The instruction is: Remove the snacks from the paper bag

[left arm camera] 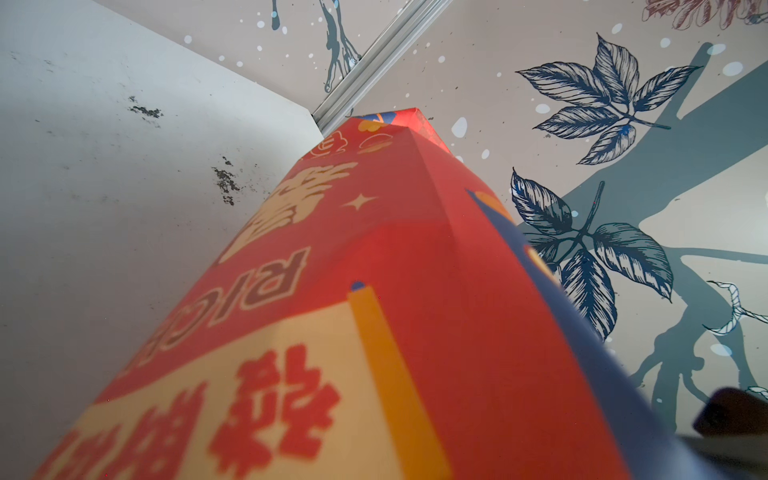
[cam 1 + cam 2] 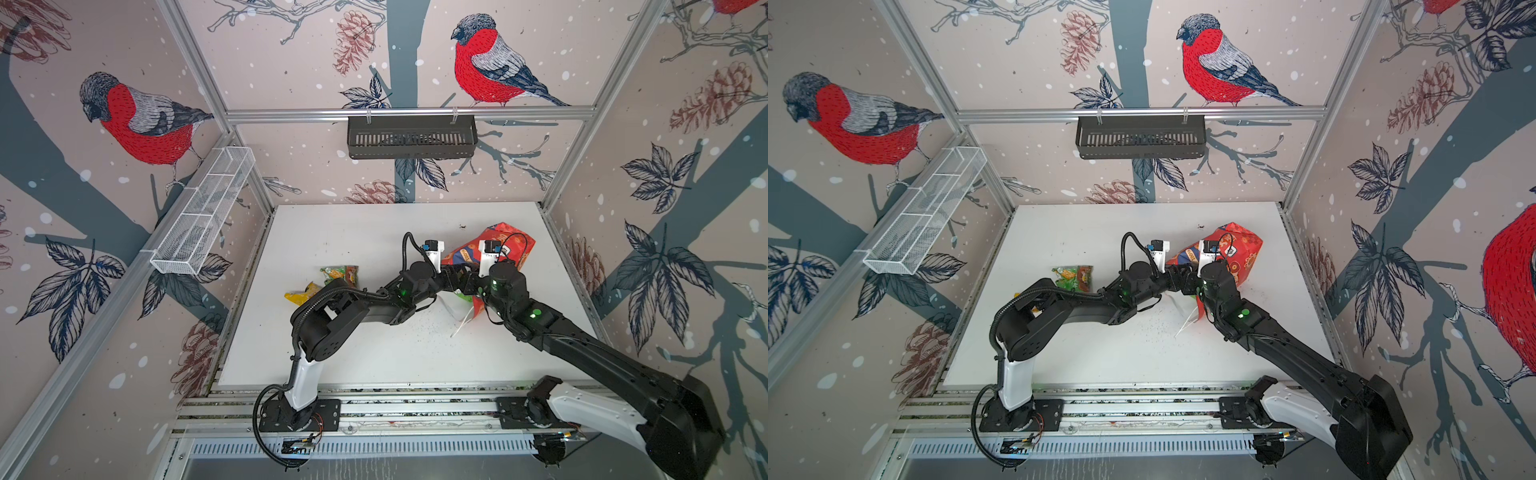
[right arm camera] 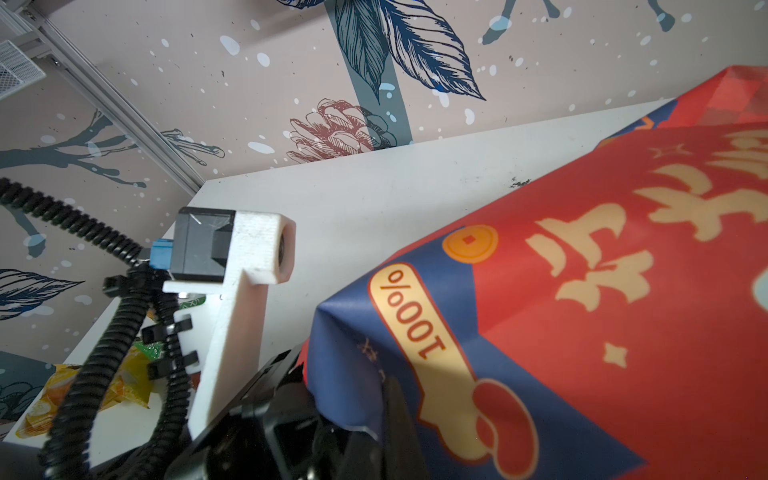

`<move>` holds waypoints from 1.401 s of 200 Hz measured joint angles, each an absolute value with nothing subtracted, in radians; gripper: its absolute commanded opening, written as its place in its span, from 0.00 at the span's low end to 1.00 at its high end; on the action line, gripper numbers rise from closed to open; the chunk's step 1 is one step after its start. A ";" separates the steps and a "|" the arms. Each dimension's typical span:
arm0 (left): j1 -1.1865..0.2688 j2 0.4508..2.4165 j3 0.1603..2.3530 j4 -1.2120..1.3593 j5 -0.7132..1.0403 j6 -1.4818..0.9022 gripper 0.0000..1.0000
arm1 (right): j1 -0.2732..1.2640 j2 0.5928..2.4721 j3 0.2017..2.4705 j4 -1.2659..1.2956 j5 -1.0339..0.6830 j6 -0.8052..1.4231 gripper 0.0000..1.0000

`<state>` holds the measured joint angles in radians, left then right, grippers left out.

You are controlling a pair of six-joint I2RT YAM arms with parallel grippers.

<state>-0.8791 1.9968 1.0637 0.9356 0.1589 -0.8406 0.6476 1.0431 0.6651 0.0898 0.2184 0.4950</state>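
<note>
two snacks (image 2: 340, 275) outside paper bag (image 2: 521, 262)

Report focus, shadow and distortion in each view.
Left wrist view: nearest print on the paper bag blurred, far end sharper. Right wrist view: bag print sharp, blue corner partly shadowed. Both top views: sharp overall, walls splayed by the wide lens.

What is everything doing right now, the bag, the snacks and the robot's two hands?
paper bag, tipped up, mouth end low, bottom raised
green-red packet, out, lying on the table
yellow packet, out, partly hidden by the left arm
right gripper, shut on the bag's edge
left gripper, at the bag's mouth, open or shut unclear
</note>
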 measured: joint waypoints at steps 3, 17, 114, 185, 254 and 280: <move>-0.879 1.998 1.065 0.933 0.157 -0.840 0.34 | 0.648 1.043 0.665 0.090 0.218 0.495 0.00; -0.879 2.004 1.074 0.922 0.156 -0.840 0.33 | 0.648 1.043 0.664 0.090 0.218 0.497 0.00; -0.879 2.017 1.104 0.878 0.153 -0.841 0.03 | 0.647 1.041 0.661 0.090 0.215 0.498 0.00; -0.880 1.971 1.067 0.864 0.154 -0.841 0.00 | 0.636 1.034 0.656 0.090 0.211 0.501 0.00; -0.889 1.911 1.018 0.849 0.145 -0.830 0.00 | 0.628 1.022 0.643 0.101 0.212 0.502 0.00; -0.891 1.893 0.993 0.853 0.142 -0.829 0.00 | 0.626 1.018 0.640 0.101 0.212 0.502 0.00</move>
